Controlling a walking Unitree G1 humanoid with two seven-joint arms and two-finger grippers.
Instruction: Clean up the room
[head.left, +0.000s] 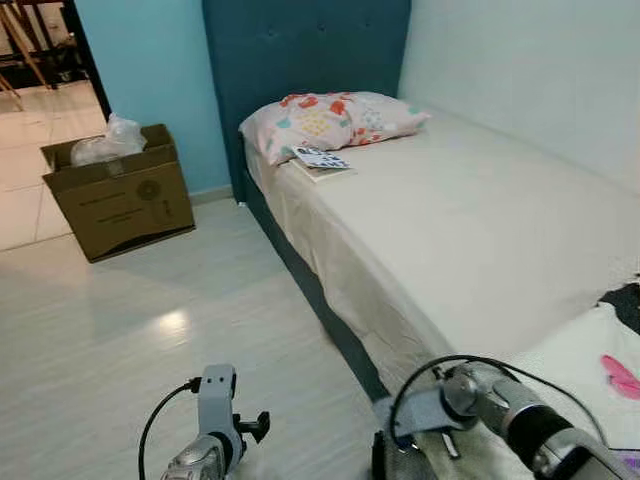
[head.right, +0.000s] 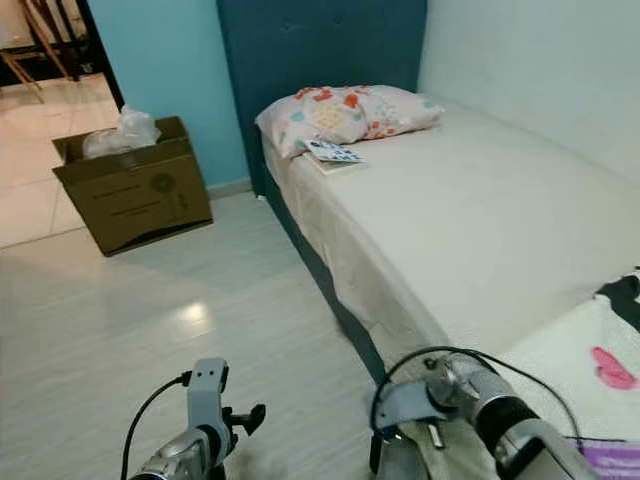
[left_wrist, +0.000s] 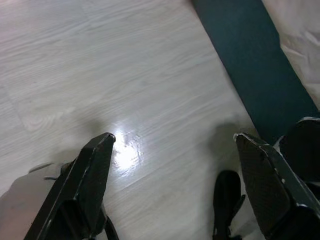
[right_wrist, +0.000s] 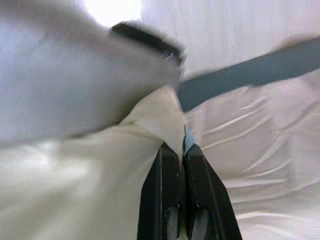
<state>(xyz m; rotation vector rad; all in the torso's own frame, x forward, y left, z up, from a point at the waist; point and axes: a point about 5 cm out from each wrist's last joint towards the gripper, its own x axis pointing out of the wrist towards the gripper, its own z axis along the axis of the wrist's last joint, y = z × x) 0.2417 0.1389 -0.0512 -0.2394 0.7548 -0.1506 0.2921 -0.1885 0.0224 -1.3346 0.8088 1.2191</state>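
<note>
My right gripper (right_wrist: 182, 151) is shut, pinching a fold of cream cloth (right_wrist: 100, 195) at the near corner of the bed. In the eye views the right arm (head.left: 500, 410) reaches low over that corner. My left gripper (left_wrist: 175, 150) hangs open above the pale wood floor (left_wrist: 125, 75), holding nothing, beside the dark teal bed base (left_wrist: 250, 60). The bed (head.left: 470, 220) has a cream sheet, a flowered pillow (head.left: 330, 120) at its head and a book (head.left: 320, 160) lying in front of the pillow.
A cardboard box (head.left: 120, 195) holding a plastic bag (head.left: 108, 140) stands on the floor by the blue wall, near a doorway. A white blanket (head.left: 570, 350) with a pink item (head.left: 620, 375) and a black item (head.left: 625, 300) lies at the near right.
</note>
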